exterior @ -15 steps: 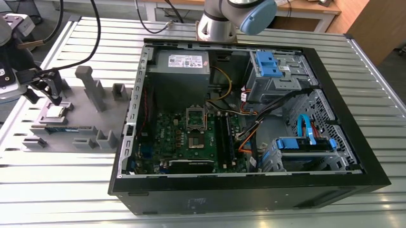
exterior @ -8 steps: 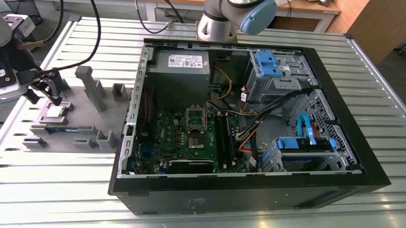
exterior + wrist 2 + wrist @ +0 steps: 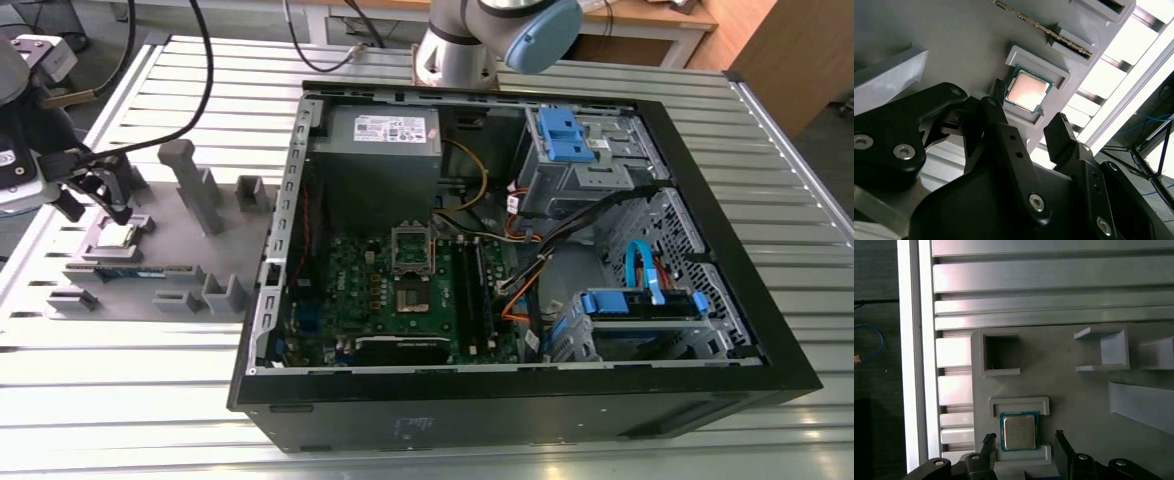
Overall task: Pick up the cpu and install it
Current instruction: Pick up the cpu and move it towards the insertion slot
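pincer (image 3: pixel 1024 436) apart and empty, 1 finger each side of cpu (image 3: pixel 1019 432) in grey holder (image 3: pixel 1019 403) pocket

There is one cpu (image 3: pixel 1018 432). There is one long memory stick (image 3: pixel 134 271). There is one grey tray (image 3: pixel 163 240). There is one end effector (image 3: pixel 1028 105), and it has two fingers (image 3: pixel 1004 130). There is one computer case (image 3: pixel 534 405), one green board (image 3: pixel 360 290) and one surface (image 3: pixel 134 400).
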`<move>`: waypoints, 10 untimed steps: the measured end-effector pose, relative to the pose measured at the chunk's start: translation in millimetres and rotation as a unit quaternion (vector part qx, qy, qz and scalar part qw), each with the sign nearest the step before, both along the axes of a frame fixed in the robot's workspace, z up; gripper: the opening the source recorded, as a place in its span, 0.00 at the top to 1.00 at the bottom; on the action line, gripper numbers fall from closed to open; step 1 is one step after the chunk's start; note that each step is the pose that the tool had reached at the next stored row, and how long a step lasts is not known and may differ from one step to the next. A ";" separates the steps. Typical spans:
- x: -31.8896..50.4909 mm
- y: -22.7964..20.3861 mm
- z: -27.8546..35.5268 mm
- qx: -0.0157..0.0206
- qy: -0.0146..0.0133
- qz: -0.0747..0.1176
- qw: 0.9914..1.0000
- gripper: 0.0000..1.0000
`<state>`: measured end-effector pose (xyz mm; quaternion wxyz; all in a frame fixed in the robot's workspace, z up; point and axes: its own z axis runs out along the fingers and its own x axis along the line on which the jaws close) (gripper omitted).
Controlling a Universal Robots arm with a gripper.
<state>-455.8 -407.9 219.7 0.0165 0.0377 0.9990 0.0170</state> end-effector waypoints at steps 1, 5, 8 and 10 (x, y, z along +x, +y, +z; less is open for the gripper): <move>0.0 0.0 -1.9 0.000 0.000 0.000 1.000 0.41; 0.0 0.0 -9.1 -0.003 0.000 0.000 1.000 0.41; 0.0 0.0 -14.4 -0.005 0.000 0.000 1.000 0.41; 0.1 0.0 -17.1 -0.006 0.000 0.001 1.000 0.41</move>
